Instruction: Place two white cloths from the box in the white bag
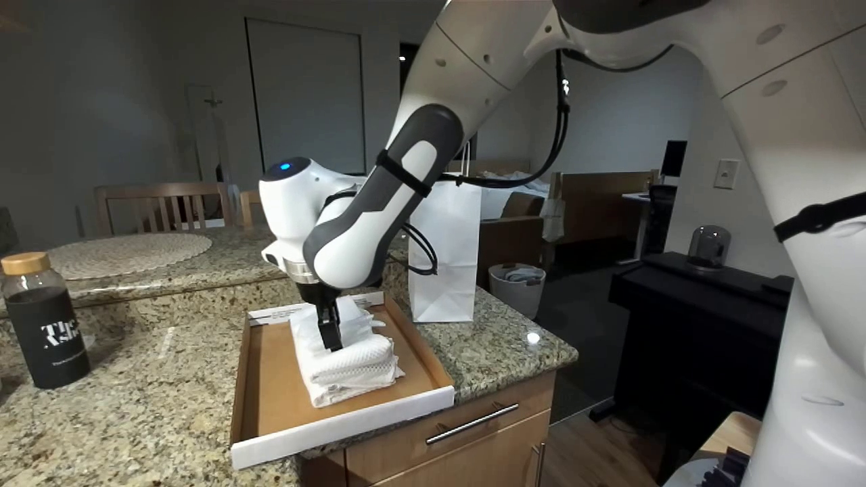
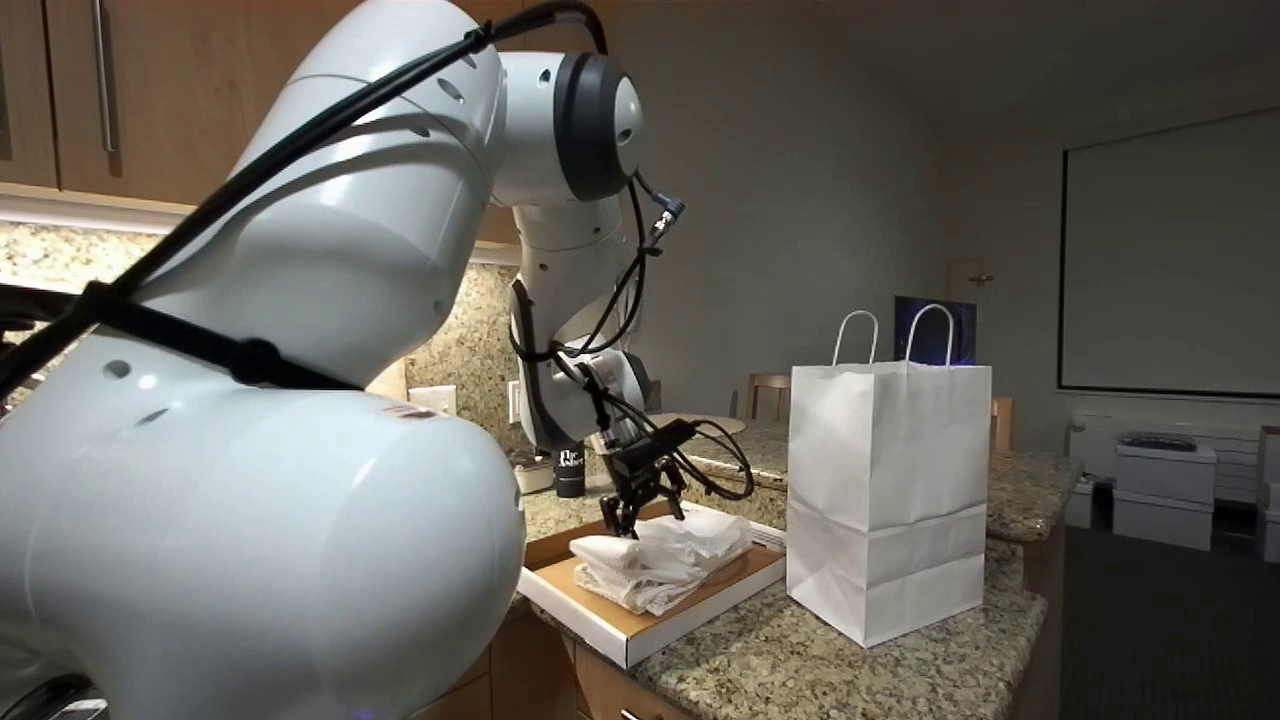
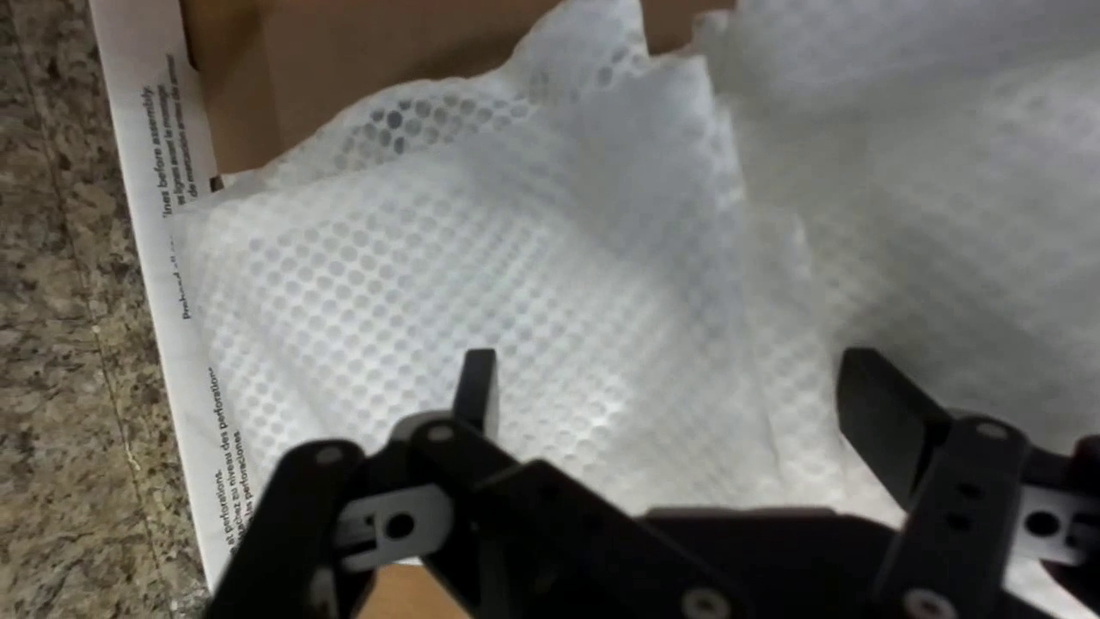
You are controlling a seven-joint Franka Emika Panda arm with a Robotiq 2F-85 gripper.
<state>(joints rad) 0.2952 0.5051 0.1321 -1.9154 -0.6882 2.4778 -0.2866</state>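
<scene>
Folded white cloths with a dimpled texture lie in a stack in the shallow brown box with white rims. The white cloths show in both exterior views and fill most of the wrist view. My gripper points down at the top of the stack. In the wrist view my gripper is open, its two black fingers wide apart with cloth surface showing between them. Whether the fingertips touch the cloth I cannot tell. The white paper bag stands upright beside the box, handles up; its inside is hidden.
A dark bottle with a wooden lid stands on the granite counter. A round woven mat lies on the raised ledge behind. The counter's edge is close to the bag. Black cables hang from the wrist.
</scene>
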